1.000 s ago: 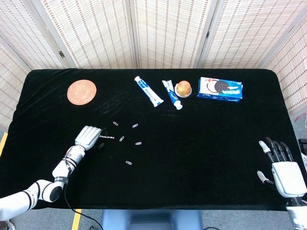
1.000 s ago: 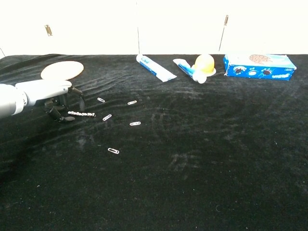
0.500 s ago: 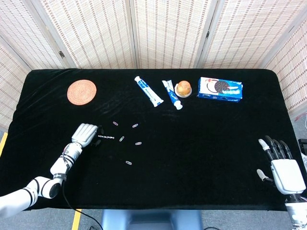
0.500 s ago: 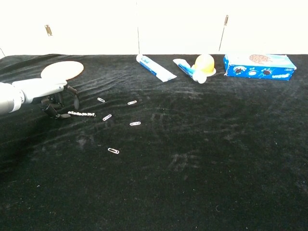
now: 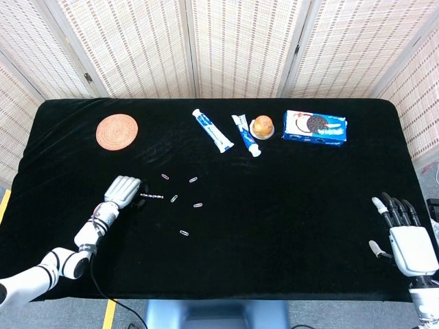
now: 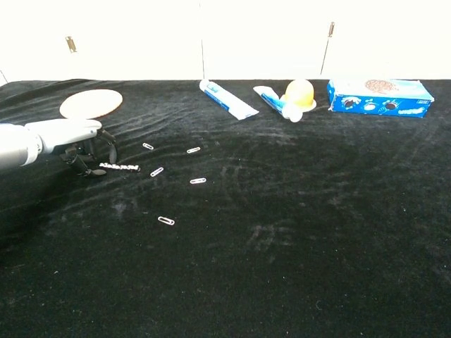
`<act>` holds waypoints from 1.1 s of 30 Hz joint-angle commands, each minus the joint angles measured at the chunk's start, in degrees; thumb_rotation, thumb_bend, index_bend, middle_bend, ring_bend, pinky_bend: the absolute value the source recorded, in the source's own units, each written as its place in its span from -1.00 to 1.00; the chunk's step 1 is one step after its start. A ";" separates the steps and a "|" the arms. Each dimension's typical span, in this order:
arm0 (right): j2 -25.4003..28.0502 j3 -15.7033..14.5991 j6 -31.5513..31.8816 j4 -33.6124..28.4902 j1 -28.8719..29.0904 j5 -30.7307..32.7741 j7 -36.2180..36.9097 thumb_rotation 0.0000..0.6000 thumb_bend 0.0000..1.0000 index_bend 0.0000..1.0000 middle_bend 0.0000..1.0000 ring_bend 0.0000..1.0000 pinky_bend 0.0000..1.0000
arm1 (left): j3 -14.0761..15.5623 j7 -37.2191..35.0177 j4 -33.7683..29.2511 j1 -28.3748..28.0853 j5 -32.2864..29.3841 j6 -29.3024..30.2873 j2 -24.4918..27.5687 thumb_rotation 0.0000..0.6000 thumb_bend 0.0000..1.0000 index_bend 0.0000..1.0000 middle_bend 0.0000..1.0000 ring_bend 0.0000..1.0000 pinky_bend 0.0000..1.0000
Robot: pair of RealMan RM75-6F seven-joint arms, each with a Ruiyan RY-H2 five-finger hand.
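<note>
Short rod-like object on the black worktop (image 5: 288,205), lying just beside the left hand (image 5: 122,192) (image 6: 67,134). Silvery, beaded-looking, thin; long axis roughly left to right across the worktop, near end at the fingers (image 6: 86,169), far end toward the loose paper clips (image 5: 184,199). Curled dark fingertips hovering at the object's end, plain only in the chest view; from the head view, just the back of the hand. Whether touching or grasping, cannot tell. Right hand (image 5: 406,236) seen by the head camera alone, at the worktop's near right corner, fingers spread, released. Farther back: woven coaster (image 5: 117,131), two tubes (image 5: 212,130), cookie box (image 5: 315,127).
</note>
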 commanded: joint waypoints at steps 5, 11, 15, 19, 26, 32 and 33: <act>-0.07 0.13 -0.38 0.05 0.15 0.40 -0.15 1.00 -0.44 -1.00 -1.00 -1.00 -1.00 | 0.24 -1.70 0.94 -0.36 0.91 -0.25 -0.12 1.00 -0.15 0.01 1.00 1.00 0.86; -0.11 0.23 -0.53 0.05 0.21 0.66 -0.29 1.00 -0.44 -1.00 -1.00 -1.00 -1.00 | 0.50 -2.89 1.31 -0.54 1.49 -0.52 -0.08 1.00 -0.10 0.08 1.00 1.00 0.86; -0.16 0.29 -0.38 0.04 0.15 0.76 -0.44 1.00 -0.44 -1.00 -1.00 -1.00 -1.00 | 0.71 -3.42 1.87 -0.72 1.60 -1.09 -0.25 1.00 0.01 0.18 1.00 1.00 0.86; -0.18 0.34 -0.41 0.04 0.16 0.86 -0.50 1.00 -0.44 -1.00 -1.00 -1.00 -1.00 | 0.82 -3.80 1.97 -0.69 1.84 -0.93 -0.28 1.00 0.04 0.20 1.00 1.00 0.86; -0.19 0.41 -0.31 0.10 0.14 0.93 -0.42 1.00 -0.44 -1.00 -1.00 -1.00 -1.00 | 0.98 -3.85 2.41 -0.40 2.42 0.38 -0.41 1.00 0.06 0.45 1.00 1.00 0.86; -0.17 0.42 -0.57 0.12 0.27 1.00 -0.45 1.00 -0.44 -1.00 -1.00 -1.00 -1.00 | 1.06 -3.17 1.31 1.00 2.95 3.71 0.49 1.00 0.06 0.64 1.00 1.00 0.86; -0.19 0.41 -0.64 0.13 0.31 0.98 -0.46 1.00 -0.44 -1.00 -1.00 -1.00 -1.00 | 1.15 -2.80 0.15 1.49 3.09 4.64 1.25 1.00 0.06 0.65 1.00 1.00 0.86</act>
